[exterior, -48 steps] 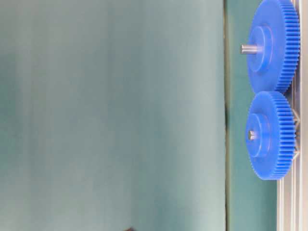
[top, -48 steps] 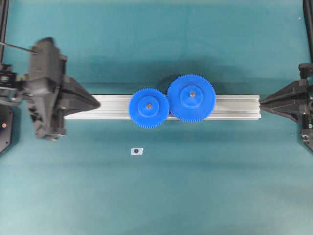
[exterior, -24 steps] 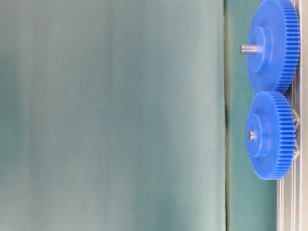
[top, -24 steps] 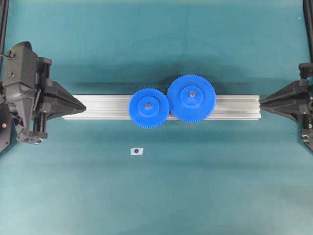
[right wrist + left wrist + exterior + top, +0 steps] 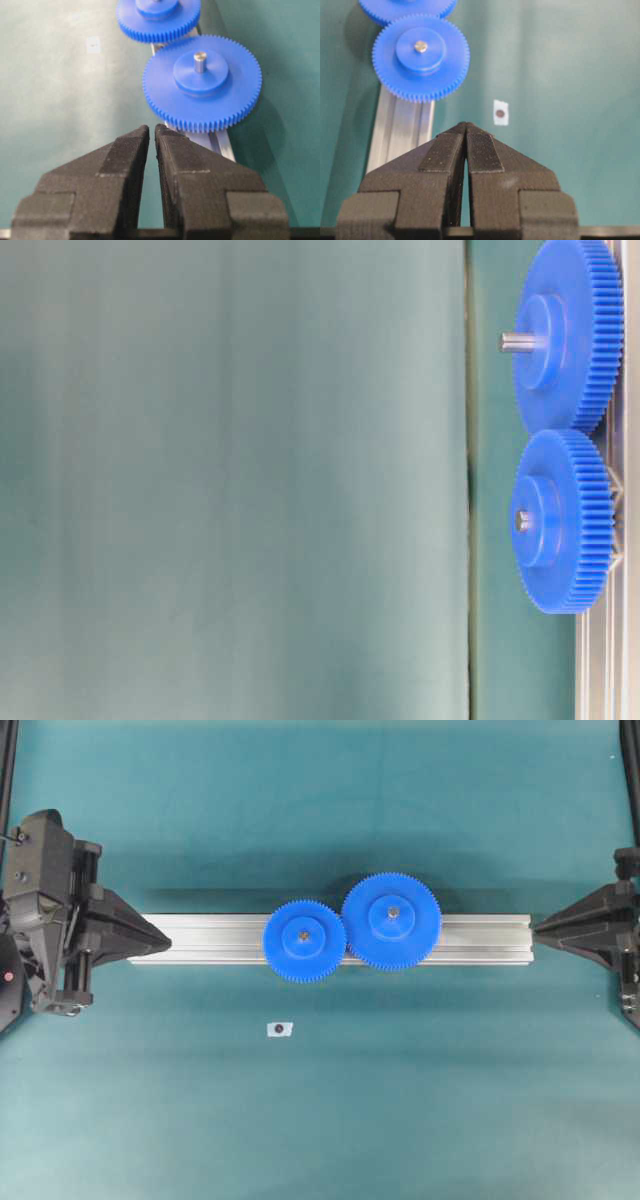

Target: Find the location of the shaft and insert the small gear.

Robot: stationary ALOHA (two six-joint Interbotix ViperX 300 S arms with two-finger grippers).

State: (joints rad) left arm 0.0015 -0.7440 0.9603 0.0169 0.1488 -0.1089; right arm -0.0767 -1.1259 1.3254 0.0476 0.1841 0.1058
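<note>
Blue small gear [image 5: 304, 940] sits seated; left gripper [image 5: 165, 934] backs off leftward.
Both jaws shut, empty; right gripper [image 5: 537, 928] idle.

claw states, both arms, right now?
Left claw: closed, holding nothing.
Right claw: closed, holding nothing.
</note>
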